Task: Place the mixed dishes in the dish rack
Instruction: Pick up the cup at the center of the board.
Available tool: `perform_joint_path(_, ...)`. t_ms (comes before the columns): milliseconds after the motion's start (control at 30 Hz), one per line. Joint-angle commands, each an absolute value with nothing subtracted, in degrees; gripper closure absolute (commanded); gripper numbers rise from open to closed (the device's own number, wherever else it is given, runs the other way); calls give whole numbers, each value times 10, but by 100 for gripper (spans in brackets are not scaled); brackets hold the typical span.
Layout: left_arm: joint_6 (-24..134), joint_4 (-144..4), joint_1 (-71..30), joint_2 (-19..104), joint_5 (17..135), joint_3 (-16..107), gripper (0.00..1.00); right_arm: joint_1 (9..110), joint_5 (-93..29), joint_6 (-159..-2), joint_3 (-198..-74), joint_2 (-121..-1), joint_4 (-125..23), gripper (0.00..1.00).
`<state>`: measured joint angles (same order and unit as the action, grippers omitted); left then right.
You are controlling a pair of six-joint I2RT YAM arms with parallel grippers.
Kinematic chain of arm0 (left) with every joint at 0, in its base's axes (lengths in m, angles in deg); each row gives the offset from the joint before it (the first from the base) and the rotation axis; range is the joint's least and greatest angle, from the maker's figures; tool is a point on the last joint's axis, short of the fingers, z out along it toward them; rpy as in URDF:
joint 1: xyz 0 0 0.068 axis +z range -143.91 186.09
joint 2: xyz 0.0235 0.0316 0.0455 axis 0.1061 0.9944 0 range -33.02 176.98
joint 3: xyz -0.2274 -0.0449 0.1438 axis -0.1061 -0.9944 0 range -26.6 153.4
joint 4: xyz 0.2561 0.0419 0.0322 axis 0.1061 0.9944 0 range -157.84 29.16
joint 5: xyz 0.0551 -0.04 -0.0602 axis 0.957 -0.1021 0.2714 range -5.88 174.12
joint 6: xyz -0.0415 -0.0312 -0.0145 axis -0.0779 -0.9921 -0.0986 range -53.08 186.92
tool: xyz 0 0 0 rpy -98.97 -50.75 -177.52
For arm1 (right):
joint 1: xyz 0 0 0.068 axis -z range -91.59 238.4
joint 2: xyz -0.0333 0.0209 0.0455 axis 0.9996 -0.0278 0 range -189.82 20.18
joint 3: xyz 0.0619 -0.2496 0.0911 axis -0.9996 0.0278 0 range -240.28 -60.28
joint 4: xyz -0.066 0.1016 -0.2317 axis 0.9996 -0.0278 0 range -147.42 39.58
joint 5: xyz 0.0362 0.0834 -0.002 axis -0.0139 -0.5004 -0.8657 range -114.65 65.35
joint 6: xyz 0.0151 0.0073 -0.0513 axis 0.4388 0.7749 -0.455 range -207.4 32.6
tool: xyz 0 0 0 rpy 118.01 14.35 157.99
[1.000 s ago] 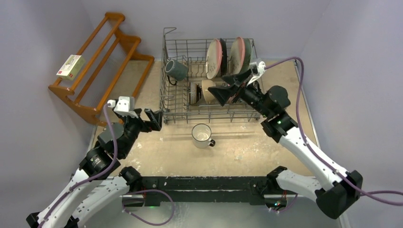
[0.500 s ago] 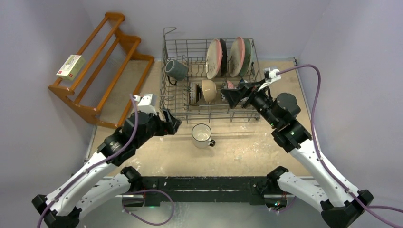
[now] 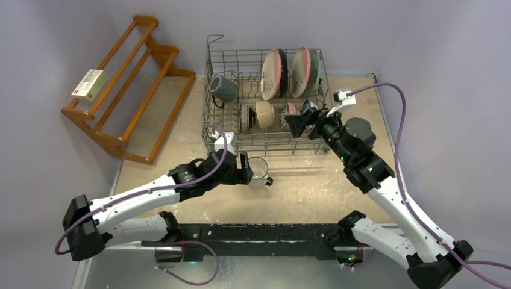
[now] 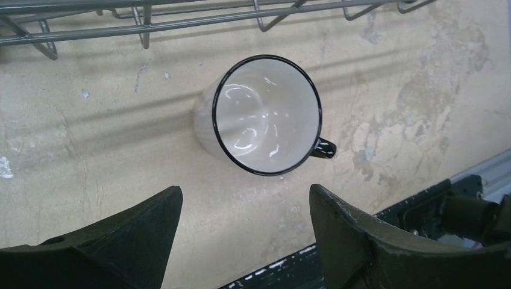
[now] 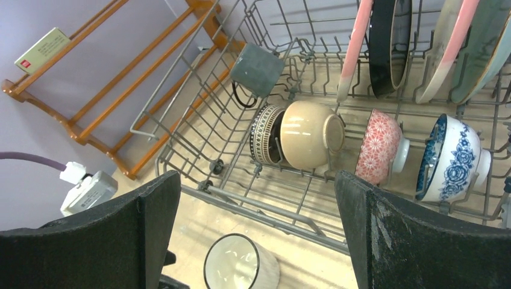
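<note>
White mug (image 4: 265, 114) upright, left hand (image 4: 244, 192) apart (mug untouched), right hand (image 5: 258, 180) apart over dish rack (image 3: 265, 146)

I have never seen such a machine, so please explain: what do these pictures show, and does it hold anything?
Two robot arms are bolted to a table. One picture looks down from above; the other two come from a camera on each wrist. The left pincer hovers open near a white mug standing on the table. The right pincer is open above the dish rack, which contains plates, bowls and a dark mug. Nothing is held.
</note>
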<state>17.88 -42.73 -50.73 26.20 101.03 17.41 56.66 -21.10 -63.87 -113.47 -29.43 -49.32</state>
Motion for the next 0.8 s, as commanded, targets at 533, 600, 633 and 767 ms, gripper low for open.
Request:
perform_joint_path(533, 86, -508, -525, 366, 1151, 178, 39, 568, -185, -648, -1087, -248, -512, 1)
perform_joint_path(600, 88, -509, -526, 375, 1154, 180, 41, 568, -185, -648, -1085, -246, -513, 1)
perform_joint_path(633, 88, -511, -525, 379, 1154, 181, 42, 568, -185, -649, -1086, -246, -515, 1)
perform_joint_path(767, 93, -513, -525, 395, 1151, 185, 46, 567, -185, -654, -1087, -245, -517, 1)
